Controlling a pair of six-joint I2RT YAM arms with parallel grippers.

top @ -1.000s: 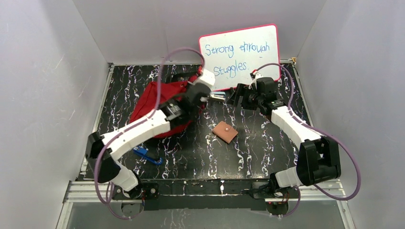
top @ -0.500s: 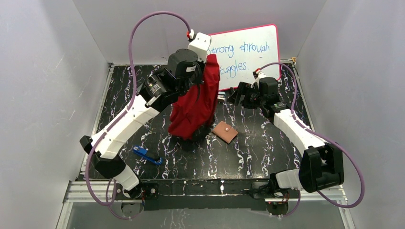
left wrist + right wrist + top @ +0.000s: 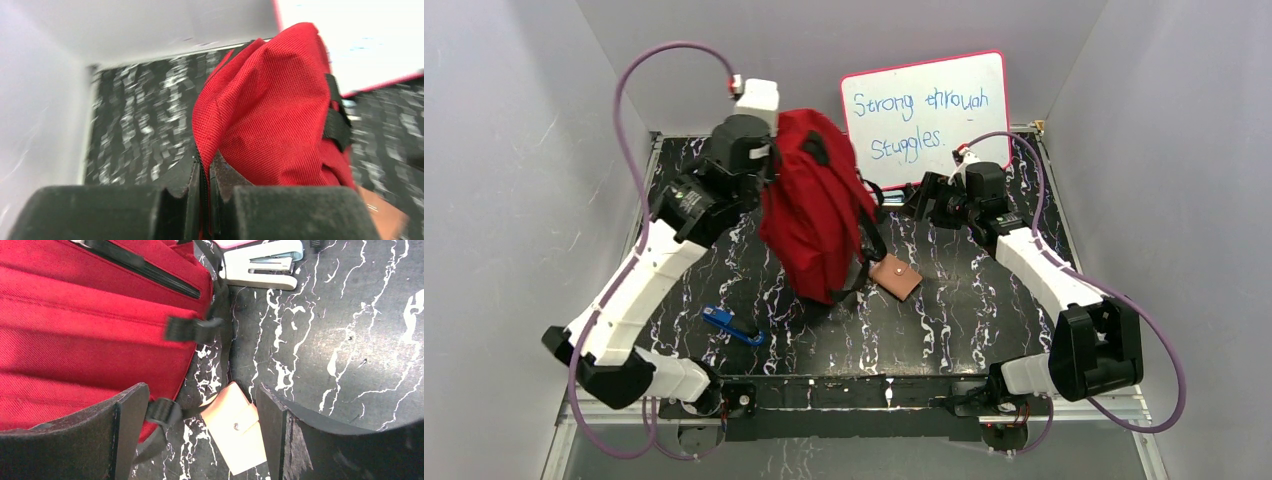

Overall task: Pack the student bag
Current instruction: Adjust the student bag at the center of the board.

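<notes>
Left wrist, left pincer (image 3: 205,172) clamped on student bag (image 3: 270,115), right pincer (image 3: 200,390) spread

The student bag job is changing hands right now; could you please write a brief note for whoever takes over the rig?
Left hand: shut on a fold of the student bag, holding it up over the table.
Right hand: open, holding nothing, facing the tan wallet.
On the table, outside the bag: tan wallet by its lower end, white stapler at the back, blue item near the left arm's base.
Done: bag gripped and raised. Its opening is not visible.
Left: open the bag and put the loose items in.
</notes>
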